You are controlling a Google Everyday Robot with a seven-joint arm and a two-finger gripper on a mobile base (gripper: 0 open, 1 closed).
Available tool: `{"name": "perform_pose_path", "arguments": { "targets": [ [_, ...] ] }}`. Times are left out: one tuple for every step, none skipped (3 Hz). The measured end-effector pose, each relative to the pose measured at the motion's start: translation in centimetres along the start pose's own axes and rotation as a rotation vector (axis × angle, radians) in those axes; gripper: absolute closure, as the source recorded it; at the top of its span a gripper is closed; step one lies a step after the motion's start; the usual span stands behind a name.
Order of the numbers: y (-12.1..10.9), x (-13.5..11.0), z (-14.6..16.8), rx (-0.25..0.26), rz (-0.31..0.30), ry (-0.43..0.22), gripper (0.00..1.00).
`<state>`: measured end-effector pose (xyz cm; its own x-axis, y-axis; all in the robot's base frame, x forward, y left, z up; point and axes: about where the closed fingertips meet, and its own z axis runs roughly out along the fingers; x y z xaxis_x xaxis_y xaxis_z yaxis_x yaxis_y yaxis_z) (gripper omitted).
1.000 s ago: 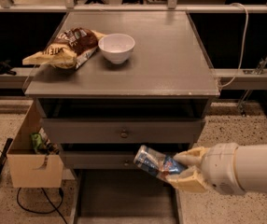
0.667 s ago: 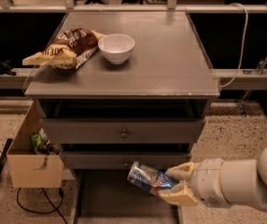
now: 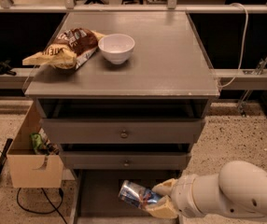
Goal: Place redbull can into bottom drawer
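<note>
A slim shiny silver-and-blue metal drink can (image 3: 138, 195), tilted almost onto its side, one end pointing left, clasped by the gripper (image 3: 160, 199) low at the cabinet's front, over the wide shallow grey wooden bottom drawer (image 3: 101, 192), pulled out, dark floor showing

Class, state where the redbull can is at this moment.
In the camera view, the redbull can is low at centre, tilted in the gripper over the open bottom drawer.

Dim overhead light sheens the cabinet top (image 3: 171, 55), drawer recesses lie shadowed — low down, the pale gripper (image 3: 158, 199) clasps the glinting redbull can (image 3: 136, 194) over the murky bottom drawer (image 3: 101, 195).
</note>
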<state>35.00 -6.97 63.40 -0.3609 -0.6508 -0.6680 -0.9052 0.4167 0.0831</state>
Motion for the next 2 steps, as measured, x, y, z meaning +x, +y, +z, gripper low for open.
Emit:
{"name": "perform_pose_path", "arguments": {
  "targets": [
    [-5.83,3.36,4.86,0.066,-0.027,0.031,1.00],
    [-5.83,3.36,4.86,0.066,-0.027,0.031,1.00]
  ]
}}
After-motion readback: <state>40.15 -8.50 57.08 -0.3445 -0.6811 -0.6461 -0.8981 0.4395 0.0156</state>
